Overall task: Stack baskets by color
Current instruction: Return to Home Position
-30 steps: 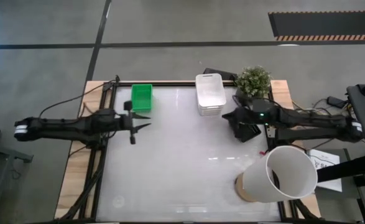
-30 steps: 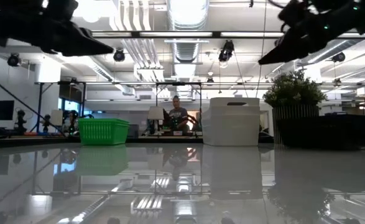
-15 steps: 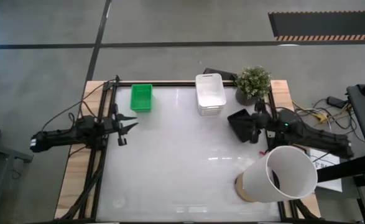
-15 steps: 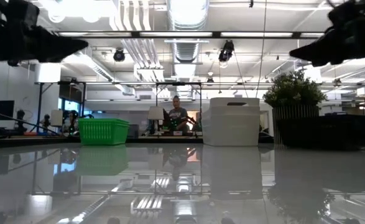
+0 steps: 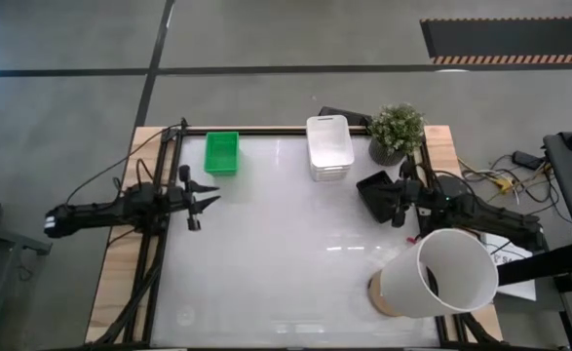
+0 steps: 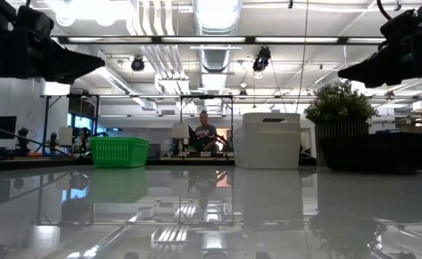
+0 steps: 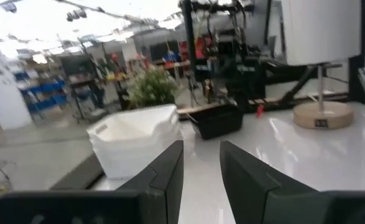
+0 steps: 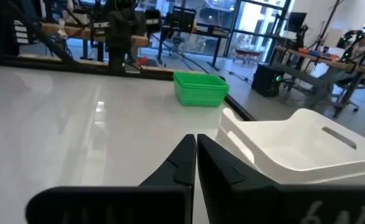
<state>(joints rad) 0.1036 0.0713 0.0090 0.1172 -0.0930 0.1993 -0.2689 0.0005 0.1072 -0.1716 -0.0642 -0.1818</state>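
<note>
Your left hand [image 5: 210, 191] is hovering over the left edge of the desk [image 5: 286, 263], fingers spread a little and gripping nothing. It's sitting near the green baskets [image 5: 221, 153], which are resting at the far edge. Your right hand [image 5: 397, 201] is hanging raised over the right side, fingers pressed together and empty, just beside the black baskets [image 5: 374, 193]. The white baskets [image 5: 329, 146] are sitting nested at the far edge between green and black, next to the potted plant [image 5: 397, 127]. The big white cylinder [image 5: 443, 273] is standing at the near right corner.
</note>
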